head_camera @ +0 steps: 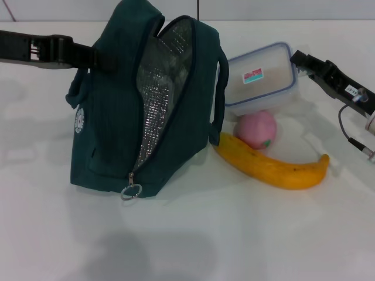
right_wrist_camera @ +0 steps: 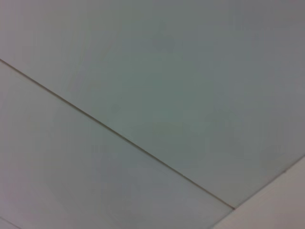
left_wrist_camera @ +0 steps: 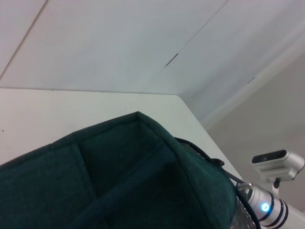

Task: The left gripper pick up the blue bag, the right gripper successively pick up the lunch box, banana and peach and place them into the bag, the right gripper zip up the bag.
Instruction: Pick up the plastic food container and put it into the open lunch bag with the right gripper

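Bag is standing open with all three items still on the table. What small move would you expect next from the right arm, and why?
Probably the right claw lifts the lunch box, first in the order. It already sits at the box's far right corner. The blue bag stands unzipped, foil lining showing, with the left claw at its upper side. Banana and peach lie untouched on the table.
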Robot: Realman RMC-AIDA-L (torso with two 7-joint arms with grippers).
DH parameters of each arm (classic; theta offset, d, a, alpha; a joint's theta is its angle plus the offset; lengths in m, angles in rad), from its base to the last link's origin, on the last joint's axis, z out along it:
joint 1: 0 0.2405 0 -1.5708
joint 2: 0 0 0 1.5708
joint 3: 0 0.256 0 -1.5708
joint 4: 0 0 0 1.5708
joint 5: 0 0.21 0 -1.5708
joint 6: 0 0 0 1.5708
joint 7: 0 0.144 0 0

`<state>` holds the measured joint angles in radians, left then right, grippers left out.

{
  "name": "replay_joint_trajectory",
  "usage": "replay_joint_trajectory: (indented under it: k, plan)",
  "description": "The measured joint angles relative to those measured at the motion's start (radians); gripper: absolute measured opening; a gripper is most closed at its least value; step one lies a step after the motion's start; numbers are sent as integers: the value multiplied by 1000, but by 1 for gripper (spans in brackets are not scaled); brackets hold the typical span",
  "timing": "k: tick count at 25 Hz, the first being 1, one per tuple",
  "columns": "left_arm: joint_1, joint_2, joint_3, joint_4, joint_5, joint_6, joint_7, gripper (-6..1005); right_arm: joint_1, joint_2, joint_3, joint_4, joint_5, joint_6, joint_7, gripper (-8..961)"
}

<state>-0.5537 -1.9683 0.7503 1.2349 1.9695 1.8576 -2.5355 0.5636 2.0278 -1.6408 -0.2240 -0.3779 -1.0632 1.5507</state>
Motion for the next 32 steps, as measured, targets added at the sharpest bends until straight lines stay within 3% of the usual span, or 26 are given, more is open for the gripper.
replay_joint_trajectory:
  k: [21,32]
  plan:
    - [6,-4,10,0,-9,1,1,44,-27,-4,12,9,31,-76,-14,106]
    - [6,-4,11,-8,-7,1,4,44,-27,-2,13,12,127,-123,-46,96]
